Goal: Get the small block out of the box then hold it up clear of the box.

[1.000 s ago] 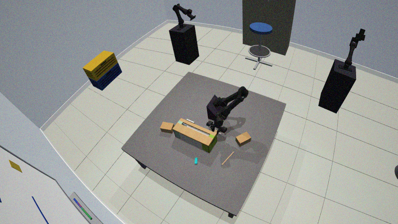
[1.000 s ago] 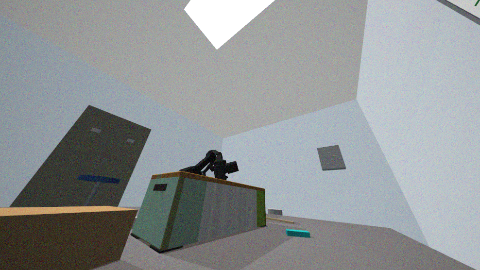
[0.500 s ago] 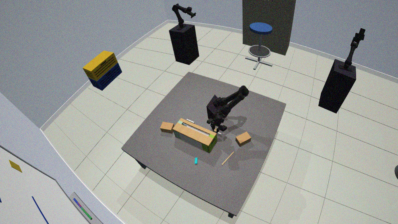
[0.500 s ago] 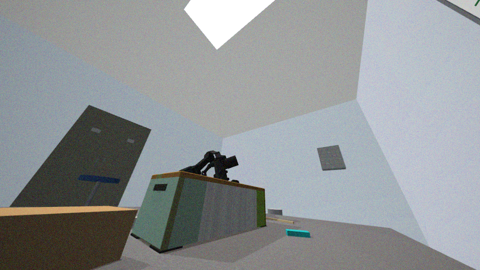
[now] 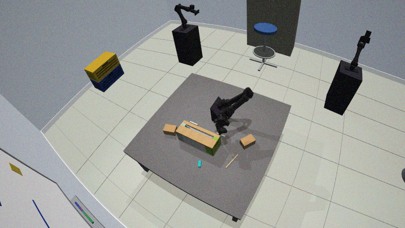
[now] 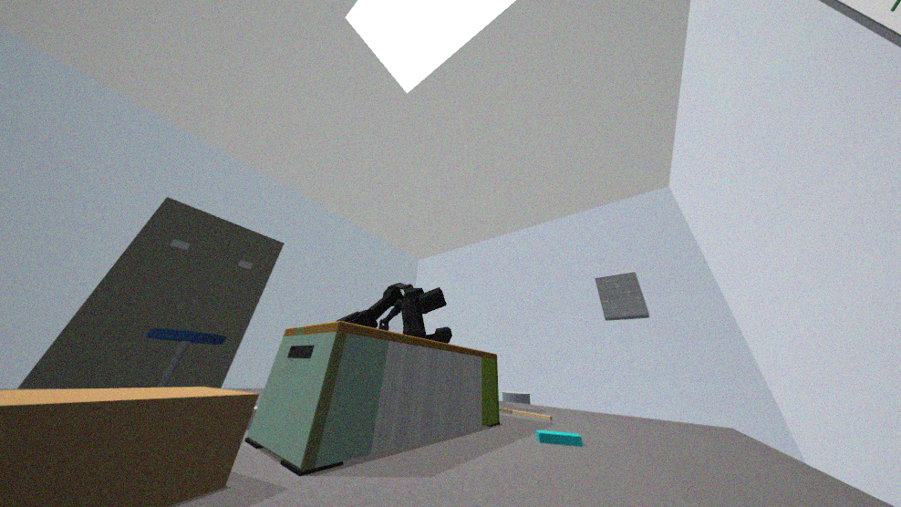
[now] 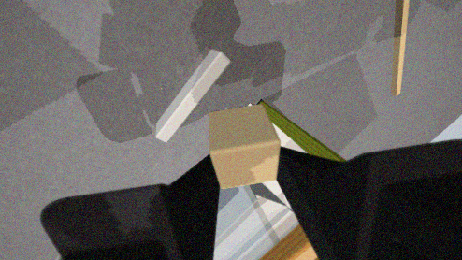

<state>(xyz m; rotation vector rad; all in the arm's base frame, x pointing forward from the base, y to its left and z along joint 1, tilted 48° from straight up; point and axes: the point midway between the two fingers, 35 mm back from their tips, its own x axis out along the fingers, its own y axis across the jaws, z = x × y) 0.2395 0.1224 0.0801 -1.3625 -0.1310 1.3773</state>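
My gripper [image 5: 220,132] [image 7: 242,154] is shut on a small tan block [image 7: 244,146], which shows between the fingertips in the wrist view. In the top view the gripper is above the table behind the green end of the box; the held block cannot be made out there. The box [image 5: 196,136] [image 6: 295,394] stands upright, with a wooden top, a slot along it, a pale green end and a darker green end. In the exterior view the box hides the fingers. In the wrist view the box's green edge and part of its wooden top lie just beyond the block.
A white bar [image 7: 192,95] lies on the table near the green end; another white bar [image 5: 193,123] lies behind the box. Wooden blocks [image 5: 169,129] [image 5: 247,140] stand beyond both ends. A cyan piece [image 5: 199,163] [image 6: 559,438] and a thin stick [image 5: 231,160] [image 7: 399,56] lie in front.
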